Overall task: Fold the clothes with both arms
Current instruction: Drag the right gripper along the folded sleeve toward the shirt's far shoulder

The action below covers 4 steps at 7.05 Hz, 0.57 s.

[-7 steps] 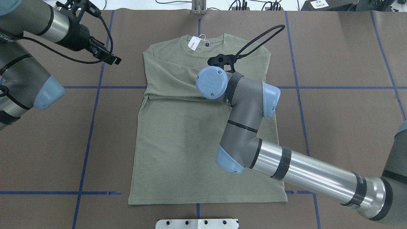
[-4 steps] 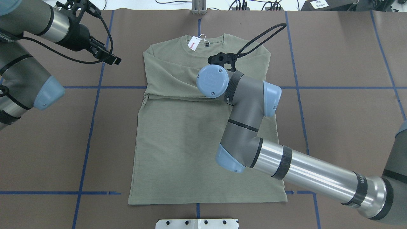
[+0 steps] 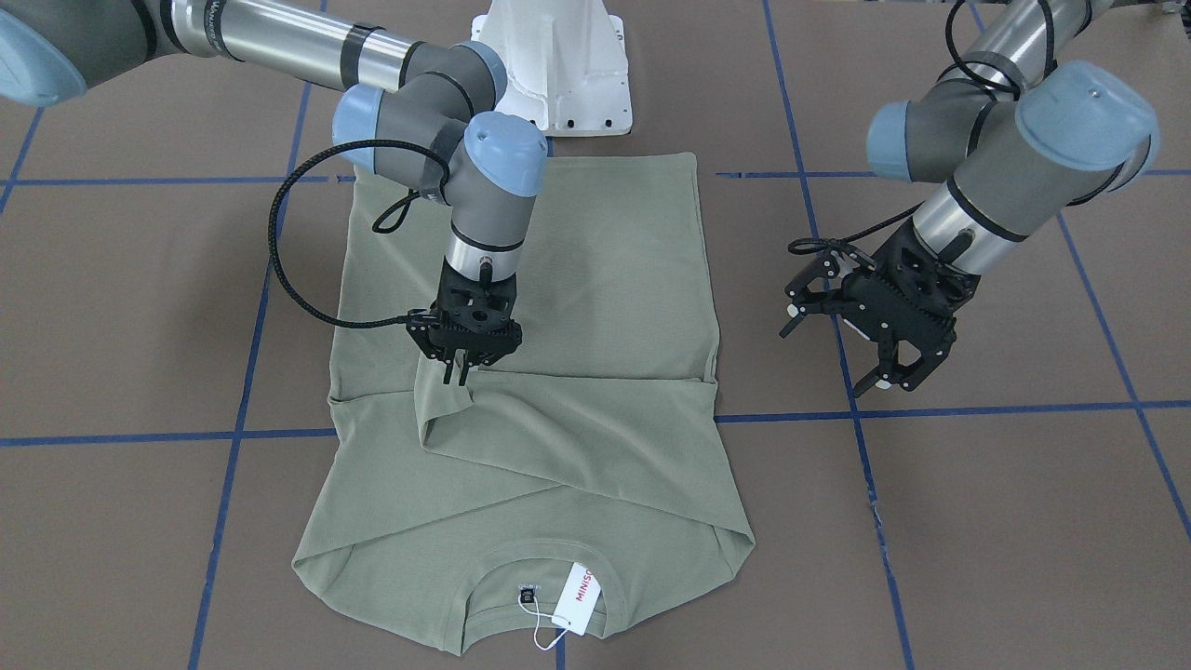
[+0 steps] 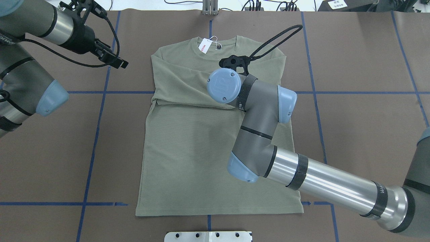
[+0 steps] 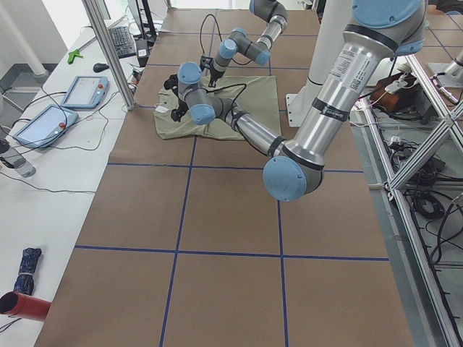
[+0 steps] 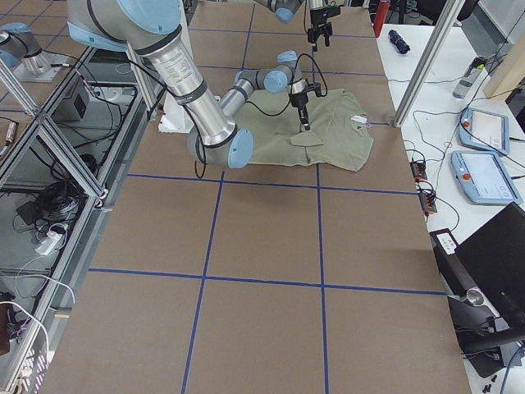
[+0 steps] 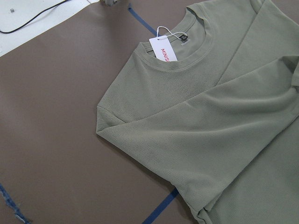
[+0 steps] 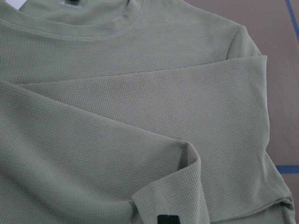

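Note:
The olive-green shirt [image 4: 215, 161] lies flat on the brown table, collar at the far side, with both sleeves folded across the chest. Its white hang tag [image 3: 579, 596] sits at the collar and also shows in the left wrist view [image 7: 163, 49]. My right gripper [image 3: 459, 377] points down at a slant over the chest and is shut above the cuff of the upper sleeve [image 3: 447, 409]. Its fingertips [image 8: 167, 219] hover over that cuff in the right wrist view. My left gripper [image 3: 893, 372] is open and empty, and hovers above bare table beside the shirt's shoulder [image 4: 116, 61].
The white pedestal base [image 3: 558, 65] stands just beyond the shirt's hem. A metal plate [image 4: 208, 236] sits at the near table edge. Blue tape lines [image 4: 97, 134] cross the brown table. Tablets and cables lie on a side bench [image 5: 65, 101].
Almost nothing. My right wrist has shifted by a hair over the chest, not holding the cuff. The left arm has not moved.

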{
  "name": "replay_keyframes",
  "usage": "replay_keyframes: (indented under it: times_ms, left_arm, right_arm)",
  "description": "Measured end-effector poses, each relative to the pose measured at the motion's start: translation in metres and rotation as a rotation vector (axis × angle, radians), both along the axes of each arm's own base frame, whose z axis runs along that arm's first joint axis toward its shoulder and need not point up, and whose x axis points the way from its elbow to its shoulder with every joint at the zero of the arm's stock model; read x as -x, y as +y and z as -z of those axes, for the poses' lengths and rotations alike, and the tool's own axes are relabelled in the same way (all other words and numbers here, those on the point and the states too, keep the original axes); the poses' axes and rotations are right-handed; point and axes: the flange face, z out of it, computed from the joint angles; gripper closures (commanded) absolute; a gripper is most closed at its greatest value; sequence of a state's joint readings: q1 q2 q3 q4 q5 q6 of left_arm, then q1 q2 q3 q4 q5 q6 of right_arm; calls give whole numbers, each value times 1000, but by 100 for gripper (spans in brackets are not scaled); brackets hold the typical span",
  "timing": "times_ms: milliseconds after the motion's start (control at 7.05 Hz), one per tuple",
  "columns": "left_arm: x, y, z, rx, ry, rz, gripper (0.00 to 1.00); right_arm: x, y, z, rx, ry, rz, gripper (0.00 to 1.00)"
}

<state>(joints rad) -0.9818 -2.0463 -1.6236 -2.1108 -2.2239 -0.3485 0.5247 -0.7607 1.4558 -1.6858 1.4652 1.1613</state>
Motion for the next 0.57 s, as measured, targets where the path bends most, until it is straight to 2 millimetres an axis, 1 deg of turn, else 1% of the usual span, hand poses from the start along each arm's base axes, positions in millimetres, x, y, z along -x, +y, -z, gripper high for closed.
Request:
replay_keyframes:
  times_ms: [142,283,425,567]
  left_arm:
    - [0,0,-1,1,-1,0,0]
    - [0,0,-2,2,-2,1,0]
    - [0,-1,-2,3,-3,1,0]
    - [0,-1,-2,3,-2,0,0]
  right_arm:
    - [0,0,0,0,0,-2,90]
    - [0,-1,0,1,0,-5,73]
    - [0,-4,2,4,-3,-15,61]
    - [4,-10,6,15,-5,-36,51]
